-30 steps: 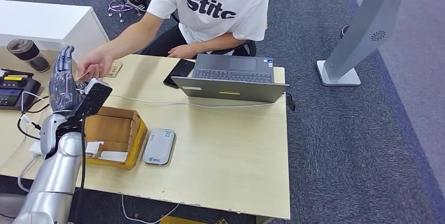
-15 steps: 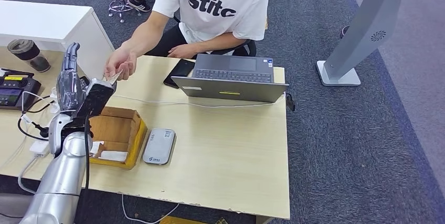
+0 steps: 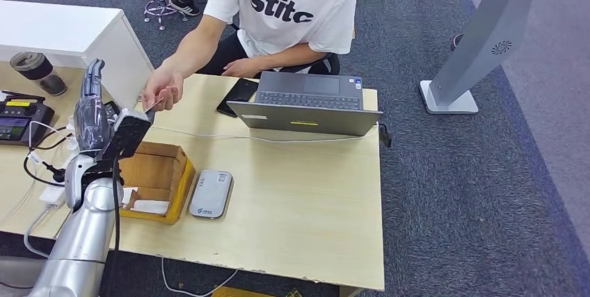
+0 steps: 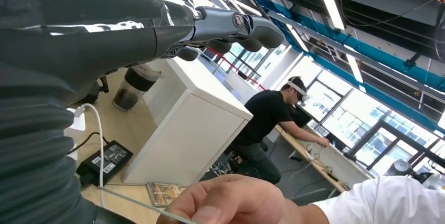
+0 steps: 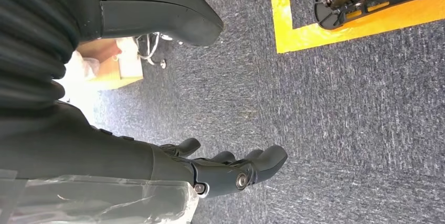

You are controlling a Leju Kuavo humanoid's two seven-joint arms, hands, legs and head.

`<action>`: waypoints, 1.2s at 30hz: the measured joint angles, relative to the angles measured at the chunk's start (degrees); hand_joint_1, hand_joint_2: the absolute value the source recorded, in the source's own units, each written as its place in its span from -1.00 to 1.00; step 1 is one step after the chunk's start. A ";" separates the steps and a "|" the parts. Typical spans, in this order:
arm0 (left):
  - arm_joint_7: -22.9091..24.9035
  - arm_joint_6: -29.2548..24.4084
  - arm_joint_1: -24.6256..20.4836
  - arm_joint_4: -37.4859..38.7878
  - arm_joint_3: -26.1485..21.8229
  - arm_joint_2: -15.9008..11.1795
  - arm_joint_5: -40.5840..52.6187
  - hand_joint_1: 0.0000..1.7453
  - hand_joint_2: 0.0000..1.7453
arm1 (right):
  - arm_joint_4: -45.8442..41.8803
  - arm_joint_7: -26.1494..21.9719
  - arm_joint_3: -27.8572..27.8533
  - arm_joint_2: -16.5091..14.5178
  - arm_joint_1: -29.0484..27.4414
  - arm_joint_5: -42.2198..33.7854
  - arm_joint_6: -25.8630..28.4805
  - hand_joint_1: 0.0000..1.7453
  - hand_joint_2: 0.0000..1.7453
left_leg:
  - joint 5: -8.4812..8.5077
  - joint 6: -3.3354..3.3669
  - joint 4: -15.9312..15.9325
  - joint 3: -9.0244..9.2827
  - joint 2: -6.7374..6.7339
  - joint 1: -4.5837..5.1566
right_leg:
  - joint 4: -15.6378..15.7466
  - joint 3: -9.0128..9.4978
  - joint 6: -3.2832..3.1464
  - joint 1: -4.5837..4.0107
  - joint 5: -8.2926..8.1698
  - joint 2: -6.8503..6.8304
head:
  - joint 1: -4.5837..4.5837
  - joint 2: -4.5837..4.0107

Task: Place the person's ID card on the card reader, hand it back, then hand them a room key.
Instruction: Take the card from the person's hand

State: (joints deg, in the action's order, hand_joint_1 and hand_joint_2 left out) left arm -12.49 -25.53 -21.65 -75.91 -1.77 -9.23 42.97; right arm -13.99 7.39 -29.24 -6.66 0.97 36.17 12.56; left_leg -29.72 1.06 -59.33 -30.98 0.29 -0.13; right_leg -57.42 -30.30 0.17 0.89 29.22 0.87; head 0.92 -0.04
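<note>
Since the earlier frame the person's hand [image 3: 161,88] has withdrawn the card [image 3: 153,105], probably the ID, up-right of the empty, straight-fingered left hand [image 3: 90,106]; the right hand [image 5: 231,169] hangs loosely open.

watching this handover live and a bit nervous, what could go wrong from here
The person's hand holds the card near the left hand, whose fingers point up and hold nothing. If the person lets go before it closes, the card could drop onto the table or into the wooden box.

Cables lie beside the raised left arm; lowering it could snag them.

The card reader sits beside the box, so a reach might clip the box wall.
</note>
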 joint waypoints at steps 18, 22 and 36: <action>-0.43 -1.09 0.46 0.07 0.00 -0.54 0.69 1.00 1.00 | 0.02 0.07 -0.92 -0.01 -0.03 1.02 -0.16 -1.00 1.00 | 0.00 0.00 0.00 -0.01 0.00 0.00 | 0.00 0.00 0.00 0.00 0.00 -0.01 | 0.00 0.00; -0.59 -1.09 0.50 0.31 0.00 -0.80 0.68 1.00 1.00 | 0.08 0.06 -0.95 -0.01 -0.04 1.09 -0.32 -1.00 1.00 | 0.00 0.00 0.00 0.00 0.00 0.00 | 0.00 0.00 0.00 0.00 0.00 0.00 | 0.00 0.00; -0.75 -1.09 0.66 0.52 0.00 -1.44 0.66 1.00 1.00 | 0.27 0.07 -1.14 -0.01 -0.08 1.14 -0.32 -1.00 1.00 | 0.00 0.00 0.01 -0.01 0.00 -0.01 | 0.00 0.00 0.00 0.00 0.00 0.00 | 0.00 0.00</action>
State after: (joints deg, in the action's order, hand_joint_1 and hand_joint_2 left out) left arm -13.25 -26.62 -20.98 -75.38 -1.77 -10.67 43.63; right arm -13.72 7.45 -30.38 -6.67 0.89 37.31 12.24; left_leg -29.72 1.06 -59.32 -30.98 0.29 -0.14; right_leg -57.42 -30.30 0.17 0.88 29.22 0.86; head 0.92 -0.04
